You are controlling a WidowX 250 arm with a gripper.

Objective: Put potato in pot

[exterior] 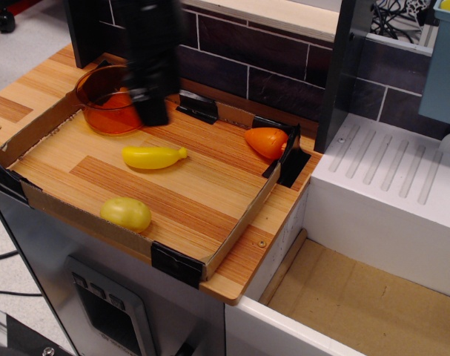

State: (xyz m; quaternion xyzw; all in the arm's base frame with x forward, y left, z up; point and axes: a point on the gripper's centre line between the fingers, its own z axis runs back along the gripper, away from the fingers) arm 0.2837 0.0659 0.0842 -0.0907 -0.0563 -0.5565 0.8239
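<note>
The potato, a small plump yellow-green lump, lies near the front left edge of the wooden tray. The pot, a round translucent orange bowl, stands at the tray's back left corner. My gripper is a dark, motion-blurred shape hanging low at the pot's right side and covering part of its rim. It is far behind the potato and holds nothing that shows. The blur hides how its jaws stand.
A long yellow banana-like piece lies mid-tray between pot and potato. An orange pointed piece sits at the back right corner. The tray has low cardboard walls with black corner clips. A white sink unit stands to the right.
</note>
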